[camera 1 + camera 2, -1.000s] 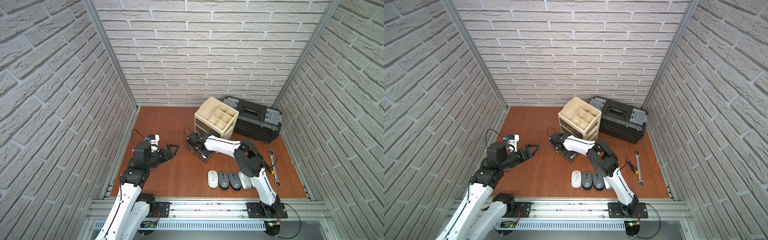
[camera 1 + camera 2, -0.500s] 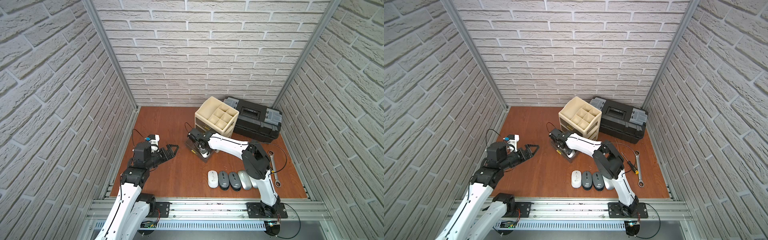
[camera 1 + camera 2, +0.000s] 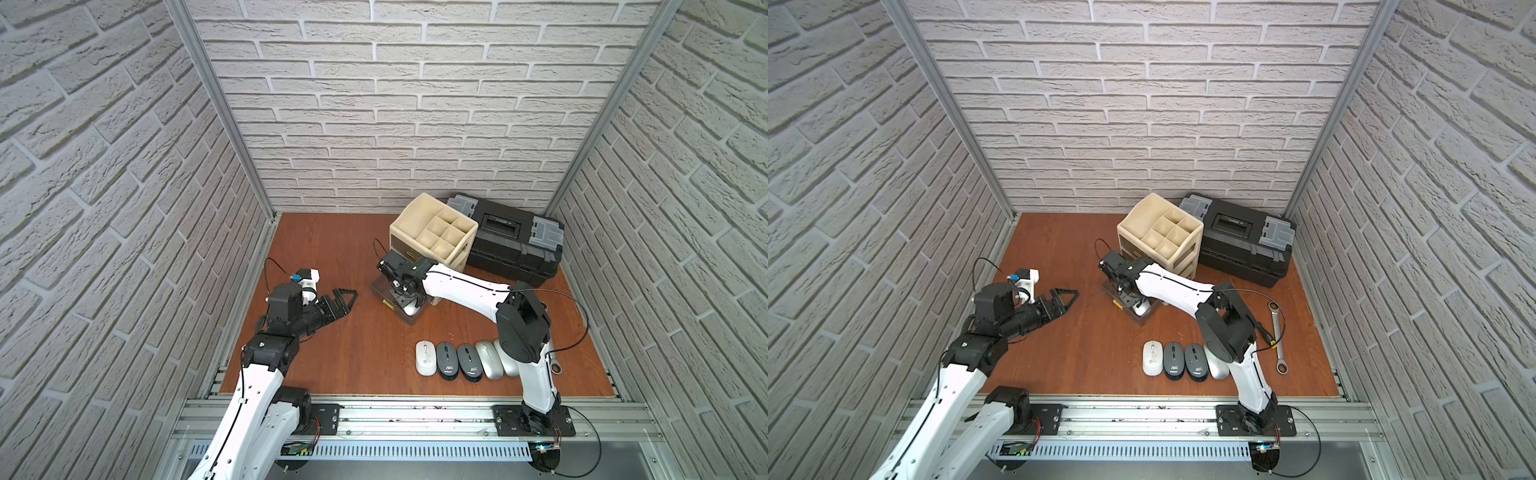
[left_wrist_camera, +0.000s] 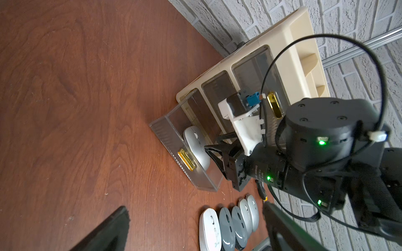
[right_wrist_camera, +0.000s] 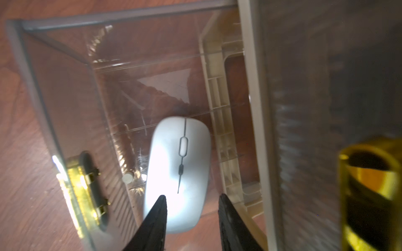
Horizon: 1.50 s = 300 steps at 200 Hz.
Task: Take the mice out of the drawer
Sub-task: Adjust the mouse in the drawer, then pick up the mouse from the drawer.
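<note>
The clear drawer (image 3: 380, 291) stands pulled out from the beige organizer. One silver mouse (image 5: 180, 160) lies in it, also showing in both top views (image 3: 409, 308) (image 3: 1140, 308) and the left wrist view (image 4: 195, 147). My right gripper (image 5: 192, 196) hangs over the drawer, open, its tips apart above the mouse's rear end and not gripping it. On the table near the front lie a white mouse (image 3: 425, 358), two dark grey mice (image 3: 448, 360) and two silver mice (image 3: 489, 359) in a row. My left gripper (image 3: 349, 300) is open over bare table at the left.
The beige organizer (image 3: 434, 226) and a black toolbox (image 3: 515, 245) stand at the back right. A steel wrench (image 3: 1278, 336) and a screwdriver (image 3: 1264, 332) lie right of the right arm. A gold handle (image 5: 84, 191) sits on the drawer's front.
My right gripper's jaws have parted from shut, and that arm's elbow has shifted to the right. The left arm has not moved.
</note>
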{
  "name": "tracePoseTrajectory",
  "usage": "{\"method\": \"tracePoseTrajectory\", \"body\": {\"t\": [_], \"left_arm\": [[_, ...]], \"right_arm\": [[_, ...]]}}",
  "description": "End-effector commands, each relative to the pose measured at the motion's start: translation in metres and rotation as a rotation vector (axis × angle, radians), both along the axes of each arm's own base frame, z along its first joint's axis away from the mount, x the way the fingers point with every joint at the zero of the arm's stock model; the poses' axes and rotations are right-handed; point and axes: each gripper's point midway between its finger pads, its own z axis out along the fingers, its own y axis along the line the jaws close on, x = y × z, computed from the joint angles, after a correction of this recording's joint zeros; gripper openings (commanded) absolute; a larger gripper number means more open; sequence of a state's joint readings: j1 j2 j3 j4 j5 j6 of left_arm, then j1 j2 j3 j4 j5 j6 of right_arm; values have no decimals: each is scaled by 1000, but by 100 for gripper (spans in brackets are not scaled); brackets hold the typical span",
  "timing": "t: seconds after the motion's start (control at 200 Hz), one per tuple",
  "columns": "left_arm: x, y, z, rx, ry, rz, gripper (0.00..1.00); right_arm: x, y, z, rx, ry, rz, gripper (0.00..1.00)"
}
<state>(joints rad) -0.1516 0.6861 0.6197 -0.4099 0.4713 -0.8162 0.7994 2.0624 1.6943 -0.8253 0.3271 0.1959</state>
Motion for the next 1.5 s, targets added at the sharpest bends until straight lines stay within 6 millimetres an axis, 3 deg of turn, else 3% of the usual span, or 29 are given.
{"method": "tracePoseTrajectory", "body": {"t": [0.0,0.425,0.94,1.405,1.495], "left_arm": [[5,-1,14,-11,-57,-3,98],[1,2,9,-8,-53,4,98],[1,2,9,-10,-52,8,98],[2,2,9,-12,-52,7,98],[2,2,10,-11,-53,7,98]], "right_arm": [[-4,7,6,92,19,-39,48],[2,-5,-27,119,87,-116,63],[0,-2,-53,201,174,-139,65],[5,-12,-69,89,186,-130,67],[5,-15,-71,67,186,-114,64]]}}
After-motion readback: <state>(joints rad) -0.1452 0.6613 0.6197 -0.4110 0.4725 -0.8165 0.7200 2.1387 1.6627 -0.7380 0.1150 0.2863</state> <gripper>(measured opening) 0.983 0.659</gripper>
